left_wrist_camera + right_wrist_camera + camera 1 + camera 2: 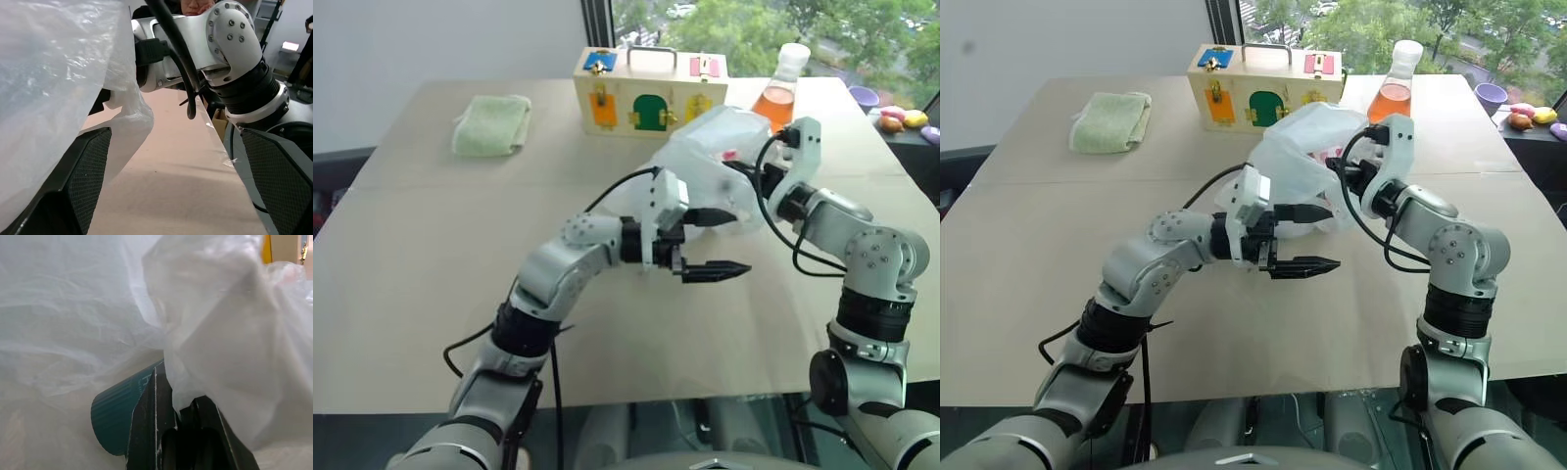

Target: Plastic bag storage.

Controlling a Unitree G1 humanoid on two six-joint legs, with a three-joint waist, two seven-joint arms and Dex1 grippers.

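Fingers of the right gripper (pixel 168 382) are pinched tight on a fold of the plastic bag (pixel 1302 162), holding it bunched above the table (pixel 1058 255) just in front of the wooden box (pixel 1263 86). Beside it, the left gripper (pixel 1317 265) has its fingers spread wide, empty, the bag's edge brushing one finger (pixel 90 171).
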